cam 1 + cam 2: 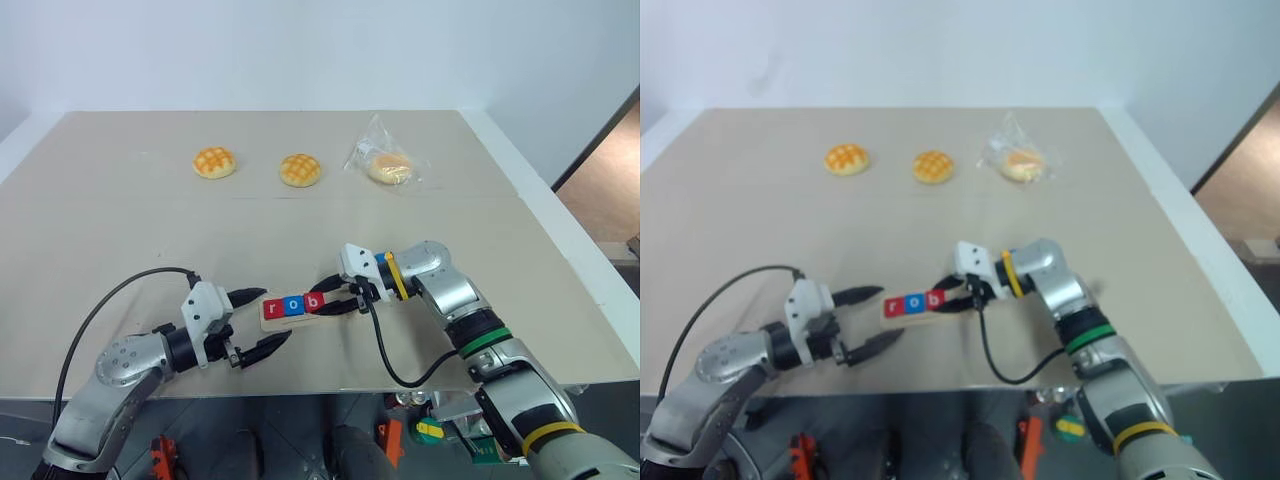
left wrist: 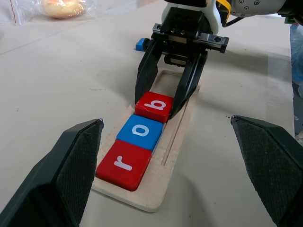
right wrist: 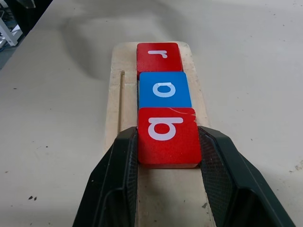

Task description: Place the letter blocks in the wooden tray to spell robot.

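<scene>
The wooden tray (image 1: 291, 323) lies near the table's front edge. It holds three letter blocks in a row: a red r (image 1: 274, 308), a blue o (image 1: 293, 305) and a red b (image 1: 312, 302). My right gripper (image 1: 322, 301) reaches in from the right and is shut on the red b (image 3: 167, 135), one finger on each side, with the block resting in the tray's groove (image 3: 120, 94). My left gripper (image 1: 276, 315) stands open at the tray's left end, its fingers (image 2: 78, 163) wide on either side of the r (image 2: 124, 163). A small blue block (image 2: 139, 45) lies on the table behind the right gripper, letter hidden.
Two round golden buns (image 1: 214, 162) (image 1: 300, 170) and a bun in a clear bag (image 1: 388, 165) sit at the back of the table. The tabletop (image 1: 120, 240) ends in a white border on the right, and its front edge runs just below the grippers.
</scene>
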Motion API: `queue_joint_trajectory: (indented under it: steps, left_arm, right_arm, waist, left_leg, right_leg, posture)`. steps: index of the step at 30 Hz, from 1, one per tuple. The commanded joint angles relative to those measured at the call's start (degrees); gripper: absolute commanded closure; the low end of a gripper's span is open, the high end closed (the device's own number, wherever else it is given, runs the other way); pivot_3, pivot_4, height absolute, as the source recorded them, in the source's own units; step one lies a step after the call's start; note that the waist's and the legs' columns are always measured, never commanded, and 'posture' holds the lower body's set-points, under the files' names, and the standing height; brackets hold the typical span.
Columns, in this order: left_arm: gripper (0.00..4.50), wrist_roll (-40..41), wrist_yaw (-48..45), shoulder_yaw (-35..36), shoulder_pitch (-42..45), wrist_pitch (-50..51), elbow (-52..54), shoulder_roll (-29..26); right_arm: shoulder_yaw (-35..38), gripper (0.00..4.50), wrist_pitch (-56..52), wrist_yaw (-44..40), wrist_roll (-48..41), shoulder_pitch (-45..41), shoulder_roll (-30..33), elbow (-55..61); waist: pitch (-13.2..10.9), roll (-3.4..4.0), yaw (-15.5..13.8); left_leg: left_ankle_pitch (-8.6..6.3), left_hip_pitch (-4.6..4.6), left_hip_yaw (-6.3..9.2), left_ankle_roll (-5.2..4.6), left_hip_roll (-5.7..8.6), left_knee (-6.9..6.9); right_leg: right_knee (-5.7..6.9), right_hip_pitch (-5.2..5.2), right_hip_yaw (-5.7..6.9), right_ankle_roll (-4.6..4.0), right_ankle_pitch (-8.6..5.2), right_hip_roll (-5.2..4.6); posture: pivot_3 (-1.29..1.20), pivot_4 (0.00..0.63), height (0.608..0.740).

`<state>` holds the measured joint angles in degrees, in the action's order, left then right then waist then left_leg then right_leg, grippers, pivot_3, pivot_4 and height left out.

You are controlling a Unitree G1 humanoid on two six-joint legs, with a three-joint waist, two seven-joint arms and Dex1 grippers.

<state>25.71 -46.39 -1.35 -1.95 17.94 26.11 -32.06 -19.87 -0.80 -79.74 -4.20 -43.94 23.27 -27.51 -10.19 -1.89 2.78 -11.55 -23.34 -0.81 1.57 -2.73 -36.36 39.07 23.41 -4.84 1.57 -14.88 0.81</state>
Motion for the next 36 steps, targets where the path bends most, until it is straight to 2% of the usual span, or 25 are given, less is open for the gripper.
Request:
queue_joint_trajectory:
  steps: [1, 24, 36]
  left_arm:
    - [0.0, -0.1, -0.1, 0.5, -0.8, -1.5, 1.9, -0.1]
    - [0.0, -0.7, -0.3, 0.6, -1.8, -2.9, 0.9, 0.0]
    - [0.0, -1.3, -0.8, 0.1, -1.6, -3.0, 0.6, -0.3]
  right_arm:
    - [0.6, 2.21, 1.3, -0.3, 0.2, -1.6, 0.1, -1.2]
    - [-0.1, 2.21, 1.7, -1.5, 0.3, -1.8, -0.4, -2.0]
    - [0.5, 2.21, -1.3, -2.5, -1.2, -1.3, -0.3, 1.4]
  waist:
    - [0.0, 0.0, 0.0]
    - [0.0, 0.0, 0.0]
    - [0.0, 0.0, 0.0]
  left_leg:
    - [0.0, 0.0, 0.0, 0.0, 0.0, 0.0]
    - [0.0, 0.0, 0.0, 0.0, 0.0, 0.01]
    - [0.0, 0.01, 0.0, 0.0, 0.0, 0.02]
  right_leg:
    - [0.0, 0.0, 0.0, 0.0, 0.0, 0.0]
    - [0.0, 0.0, 0.0, -0.01, -0.02, 0.0]
    - [0.0, 0.0, 0.0, -0.03, -0.02, 0.0]
  posture:
    - [0.0, 0.15, 0.74]
    - [0.0, 0.15, 0.74]
    - [0.0, 0.15, 0.74]
